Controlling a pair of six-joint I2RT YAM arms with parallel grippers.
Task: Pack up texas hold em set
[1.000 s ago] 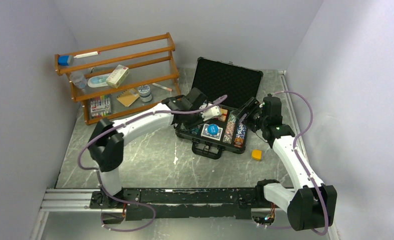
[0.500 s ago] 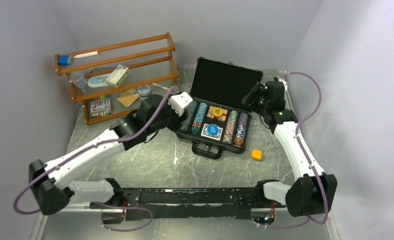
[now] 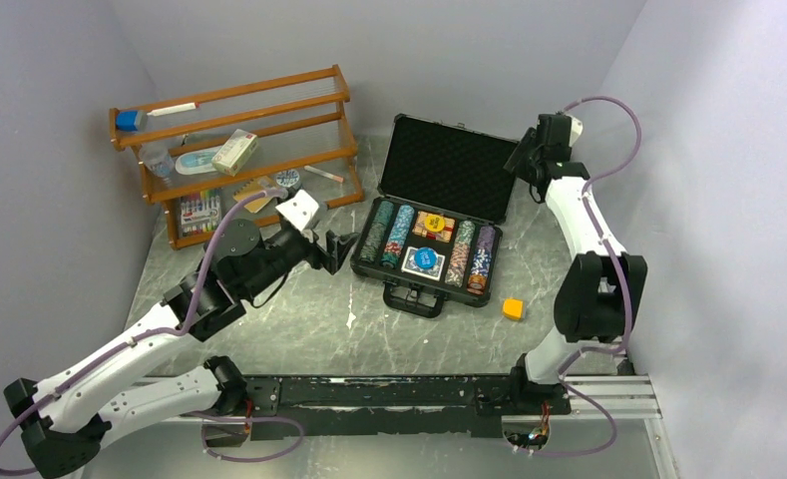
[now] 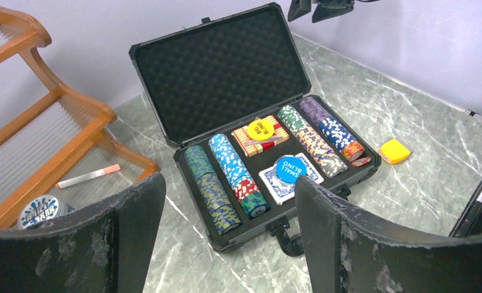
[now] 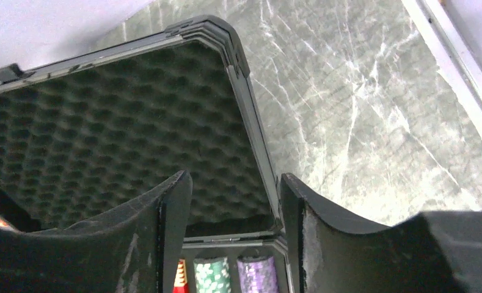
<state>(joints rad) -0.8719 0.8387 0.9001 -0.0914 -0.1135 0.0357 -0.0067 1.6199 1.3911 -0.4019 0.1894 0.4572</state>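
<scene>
Now that your left gripper (image 3: 335,249) has backed out of the case (image 3: 439,287), it sits just left of it, jaws spread wide with nothing in them. That leaves the tray free. The chips (image 4: 229,174), both card decks (image 4: 250,137) and the button tokens (image 4: 289,166) all sit in the case's slots. Your right gripper (image 5: 235,183) has swung up to the case's lid (image 5: 104,122), jaws apart at its right edge, not clamped on anything. Closing that lid looks like all that's left.
</scene>
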